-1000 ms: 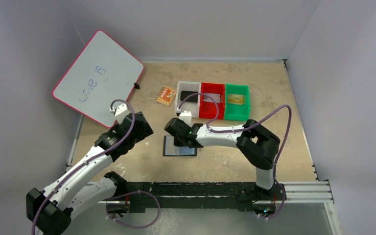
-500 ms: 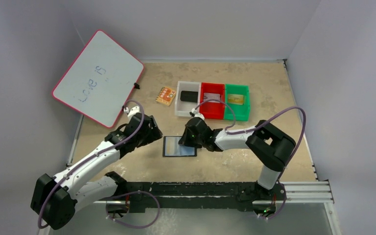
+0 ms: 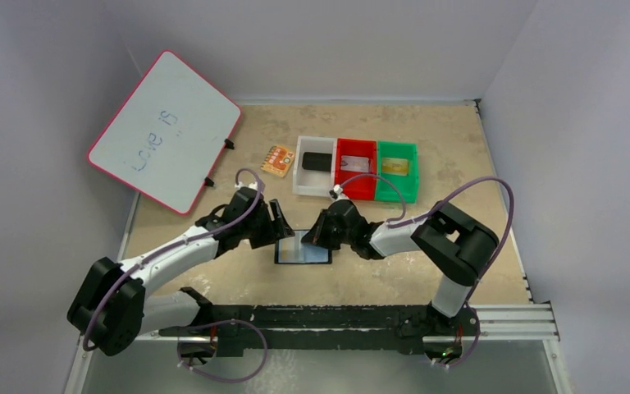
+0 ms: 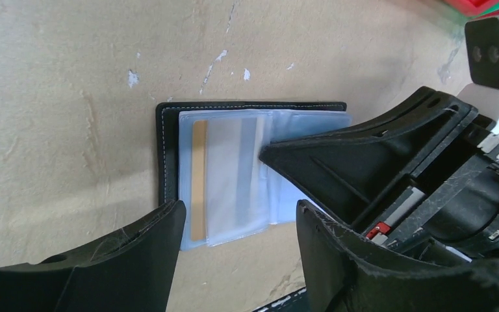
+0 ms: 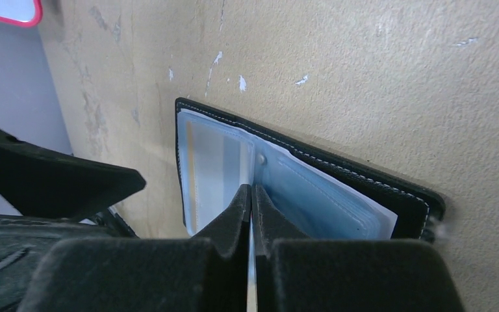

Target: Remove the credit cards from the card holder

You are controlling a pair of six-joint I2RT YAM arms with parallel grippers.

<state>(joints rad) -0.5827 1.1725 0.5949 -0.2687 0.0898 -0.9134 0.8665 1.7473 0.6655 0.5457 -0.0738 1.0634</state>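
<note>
The card holder (image 3: 302, 249) lies open on the table, black rim down and pale blue clear sleeves up. In the left wrist view (image 4: 167, 149) a gold-tan credit card (image 4: 199, 179) shows as a strip inside a left sleeve. My right gripper (image 3: 318, 236) is over the holder's middle. In the right wrist view its jaws (image 5: 251, 190) are shut on a thin clear sleeve page of the holder (image 5: 338, 208). My left gripper (image 3: 282, 227) is open at the holder's left edge; in its own view (image 4: 240, 224) the sleeves lie between the fingers. No silver-grey card shows in the holder.
A white bin (image 3: 299, 168) holds a black block, a red bin (image 3: 355, 185) a grey card-like piece, and a green bin (image 3: 396, 187) a gold-tan piece. An orange patterned square (image 3: 277, 160) lies left of the bins. A whiteboard (image 3: 164, 131) leans at the back left.
My left arm has swung right, up to the holder's left edge. My right gripper has stayed over the holder's middle.
</note>
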